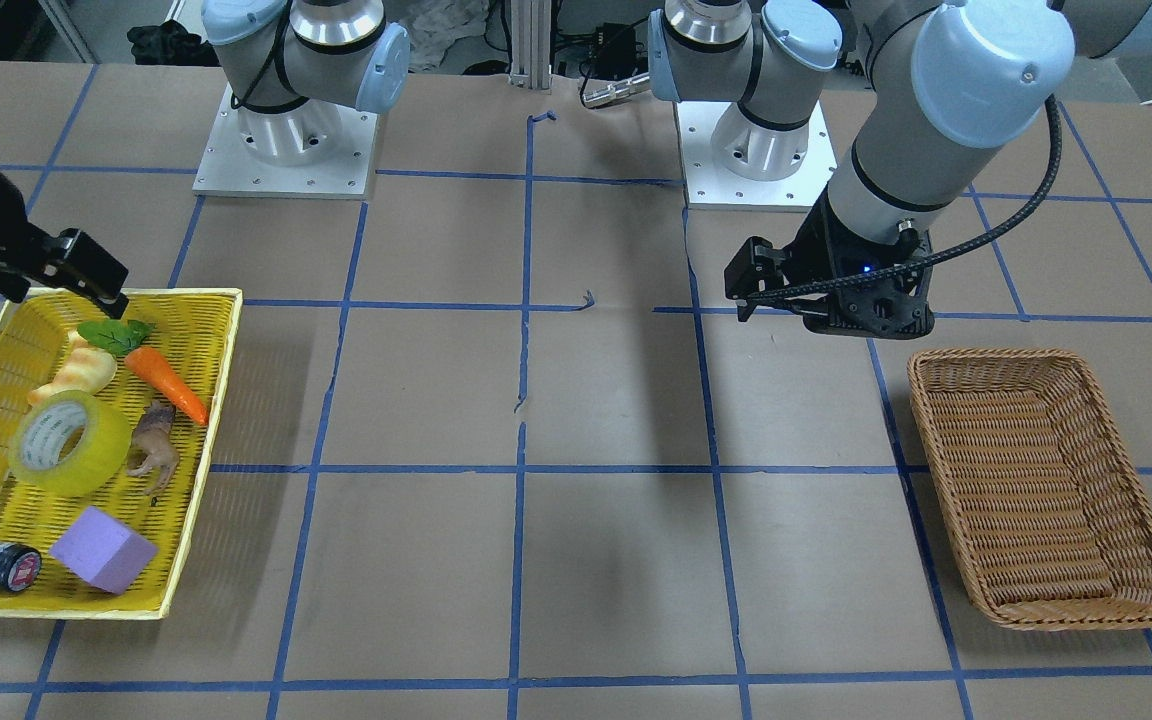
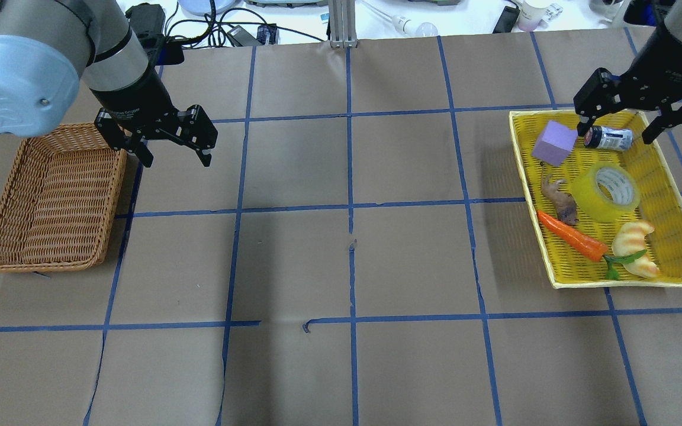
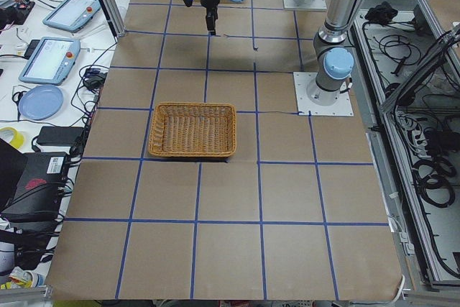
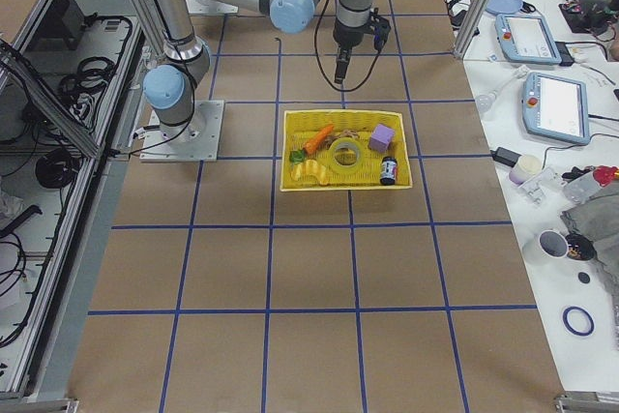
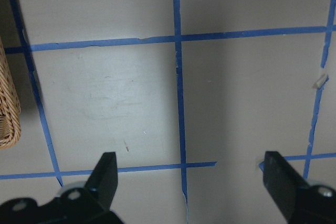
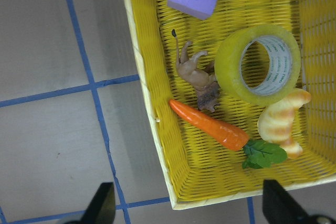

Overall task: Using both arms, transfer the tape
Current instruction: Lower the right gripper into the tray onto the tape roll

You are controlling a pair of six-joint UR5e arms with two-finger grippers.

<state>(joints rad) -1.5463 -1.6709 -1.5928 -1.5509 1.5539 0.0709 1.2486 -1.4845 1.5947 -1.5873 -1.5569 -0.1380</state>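
The yellow tape roll lies flat in the middle of the yellow basket; it also shows in the front view and the right wrist view. My right gripper is open and empty, held above the basket's far end, well above the tape. Its fingertips frame the bottom of the right wrist view. My left gripper is open and empty, hanging over bare table just right of the brown wicker basket. The left wrist view shows its fingertips over taped paper and the wicker basket's edge.
In the yellow basket with the tape are a purple block, a dark-capped can, a toy animal, a carrot and a croissant. Brown paper with blue tape lines lies between the two baskets.
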